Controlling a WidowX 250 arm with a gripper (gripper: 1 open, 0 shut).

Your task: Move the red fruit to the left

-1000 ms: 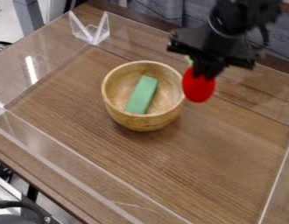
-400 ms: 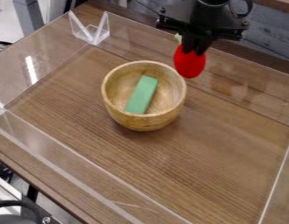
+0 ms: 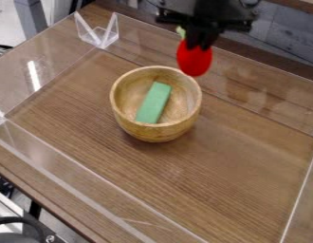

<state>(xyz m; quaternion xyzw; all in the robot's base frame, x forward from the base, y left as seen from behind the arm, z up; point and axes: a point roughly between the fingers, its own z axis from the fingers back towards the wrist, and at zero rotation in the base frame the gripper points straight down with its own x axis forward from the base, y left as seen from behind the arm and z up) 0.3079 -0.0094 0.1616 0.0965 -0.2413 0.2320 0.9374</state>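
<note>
Count from my station, single camera view:

One fruit [image 3: 193, 58], red, held off the table in the fingers [image 3: 196, 43], which are closed tight around its top. It hangs above the far-right edge of the bowl, clear of the rim as far as I can judge.

One arm, black, entering from the top of the view; I see only its lower end.

One bowl [image 3: 125, 115], wooden, round, sitting upright near the middle of the table.

One block [image 3: 153, 102], flat, green, rectangular, lying inside the bowl, leaning along its inner slope.

One table [image 3: 210, 176], dark wood grain, bare around the bowl.

Clear plastic walls [image 3: 32, 71] fence the table on all the sides I can see; a small clear bracket [image 3: 99, 31] stands at the far-left corner.

Room: blurred grey shapes behind the far wall; at the lower left, dark cables and a metal frame below the table edge. I cannot tell more.
</note>
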